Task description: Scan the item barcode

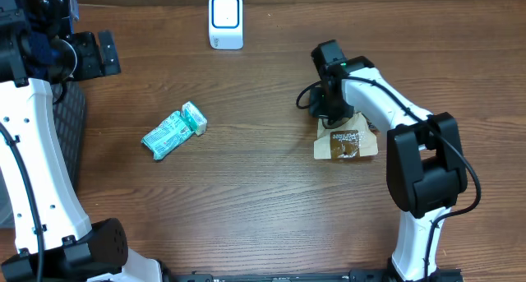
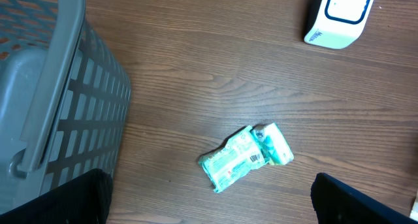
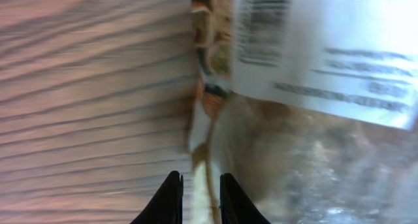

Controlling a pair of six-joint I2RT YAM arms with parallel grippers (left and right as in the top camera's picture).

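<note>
A brown snack packet (image 1: 346, 142) lies on the wooden table at the right. My right gripper (image 1: 329, 116) is down at its far left edge. In the right wrist view the packet (image 3: 294, 145) fills the right side, with a white label and barcode (image 3: 261, 25) on top. The right gripper (image 3: 201, 199) has its fingers drawn close on the packet's thin edge. A green packet (image 1: 173, 130) lies left of centre and also shows in the left wrist view (image 2: 245, 157). My left gripper (image 2: 209, 204) hangs wide open above the table at the far left, holding nothing.
A white scanner (image 1: 225, 20) with a blue-framed window stands at the back centre; the scanner (image 2: 339, 15) also shows in the left wrist view. A grey slatted basket (image 2: 46, 87) sits at the table's left edge, under the left arm.
</note>
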